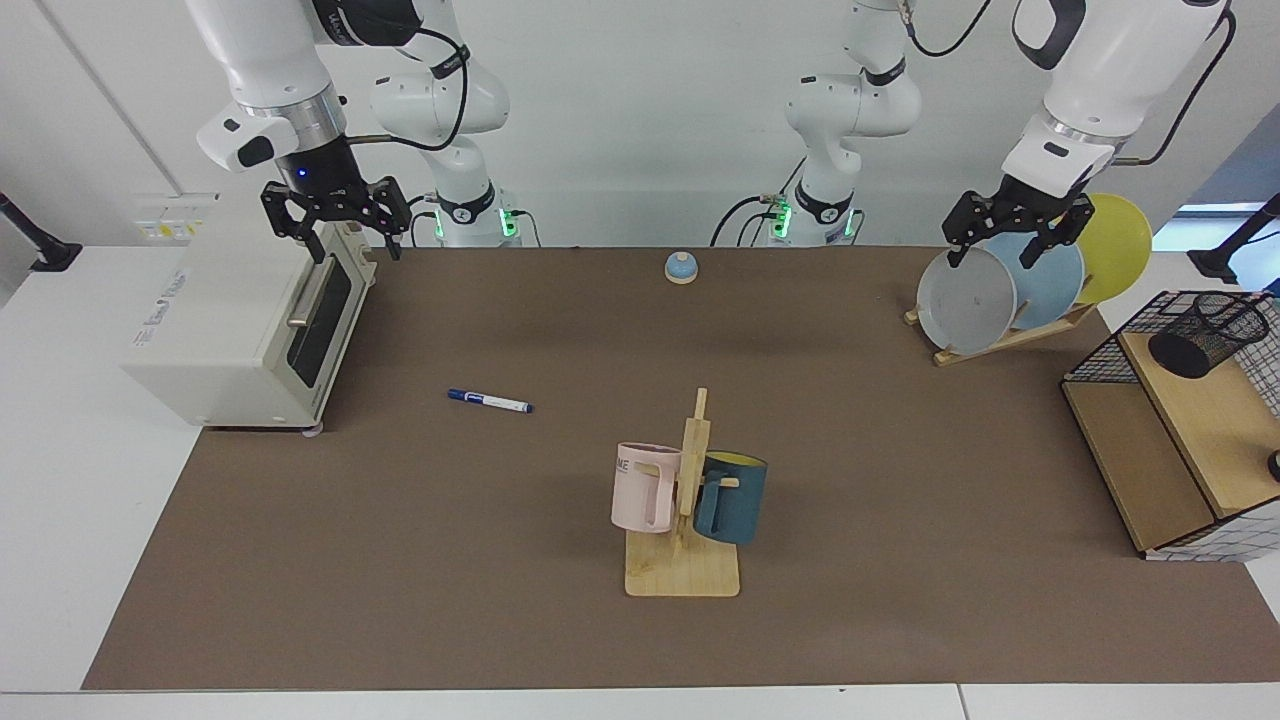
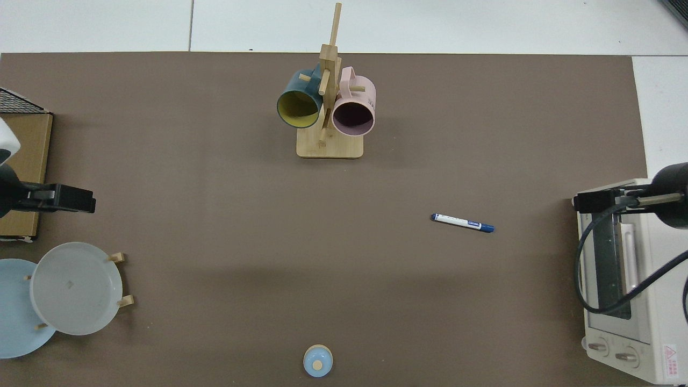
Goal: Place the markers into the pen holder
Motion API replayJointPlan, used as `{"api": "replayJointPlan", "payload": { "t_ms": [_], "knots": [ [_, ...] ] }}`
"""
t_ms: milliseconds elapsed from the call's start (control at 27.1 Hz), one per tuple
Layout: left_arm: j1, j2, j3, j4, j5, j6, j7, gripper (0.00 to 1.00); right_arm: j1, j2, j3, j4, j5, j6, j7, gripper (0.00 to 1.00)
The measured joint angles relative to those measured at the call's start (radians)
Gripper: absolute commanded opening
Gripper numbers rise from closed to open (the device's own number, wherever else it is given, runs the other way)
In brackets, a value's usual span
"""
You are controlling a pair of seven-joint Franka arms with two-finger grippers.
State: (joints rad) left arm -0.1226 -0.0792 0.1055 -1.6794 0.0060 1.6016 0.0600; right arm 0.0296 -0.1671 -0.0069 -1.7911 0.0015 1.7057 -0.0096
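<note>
- Right gripper (image 1: 336,232) hanging fingers-down over top front edge of toaster oven (image 1: 240,335), at 10 o'clock of the mat (image 1: 400,560) in facing view; fingers spread, nothing between them.
- Left gripper (image 1: 1010,240) fingers-down above plate rack (image 1: 1000,340), at 2 o'clock in facing view; fingers spread, holding nothing, tips near the grey plate (image 1: 965,300) and blue plate (image 1: 1050,285), contact unclear.
- In top view, right gripper (image 2: 583,201) seen at 3 o'clock edge over the toaster oven (image 2: 629,322); left gripper (image 2: 64,198) at 9 o'clock edge.
- Marker (image 1: 490,401) flat on the mat at 9 o'clock of the mug stand (image 1: 683,570), well apart from both grippers; blue cap pointing toward the toaster oven.
- Marker label: blue marks, unreadable.
- Pen holder (image 1: 1205,335) lying tilted on the wooden shelf (image 1: 1200,430) of the wire basket (image 1: 1100,355), at 3 o'clock edge in facing view; well apart from the marker.
- Pink mug (image 1: 645,487): letters "ME" readable near rim; teal mug (image 1: 732,497) on other side of stand.
- Toaster oven side: small print, unreadable; red warning sticker (image 2: 669,352) at corner in top view.
- Small blue bell (image 1: 681,266) at 12 o'clock of the mat.
</note>
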Motion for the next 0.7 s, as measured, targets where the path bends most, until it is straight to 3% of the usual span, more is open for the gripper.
{"api": "replayJointPlan", "payload": {
  "t_ms": [295,700],
  "knots": [
    [0.0,0.0,0.0,0.0,0.0,0.0,0.0,1.0,-0.038,0.002,-0.007,-0.044,0.032,0.045,0.153,1.0],
    [0.0,0.0,0.0,0.0,0.0,0.0,0.0,1.0,0.036,0.042,0.009,-0.196,0.152,0.283,0.72,1.0]
  ]
}}
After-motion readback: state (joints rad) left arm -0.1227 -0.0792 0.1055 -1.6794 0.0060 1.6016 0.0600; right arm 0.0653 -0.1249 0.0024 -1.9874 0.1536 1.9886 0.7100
